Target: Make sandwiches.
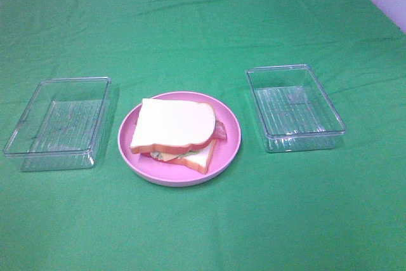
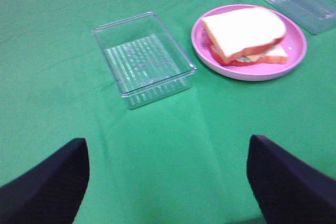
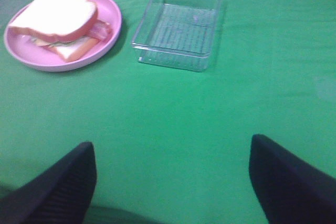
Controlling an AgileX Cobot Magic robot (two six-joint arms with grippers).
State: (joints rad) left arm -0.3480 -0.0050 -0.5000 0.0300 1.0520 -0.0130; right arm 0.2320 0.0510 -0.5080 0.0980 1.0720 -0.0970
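Observation:
A stacked sandwich (image 1: 174, 132) lies on a round pink plate (image 1: 231, 141) in the middle of the green cloth. Its top is a white bread slice with an orange-brown crust. Pink-red bacon, pale green lettuce and a second slice show under it. It also shows in the left wrist view (image 2: 244, 35) and the right wrist view (image 3: 55, 22). Neither arm shows in the exterior high view. My left gripper (image 2: 168, 182) is open and empty above bare cloth, well back from the plate. My right gripper (image 3: 170, 182) is open and empty, also well back.
An empty clear plastic tray (image 1: 58, 123) stands left of the plate, and another empty clear tray (image 1: 295, 107) stands right of it. They also show in the left wrist view (image 2: 143, 59) and the right wrist view (image 3: 179, 24). Green cloth (image 1: 203, 233) covers the table.

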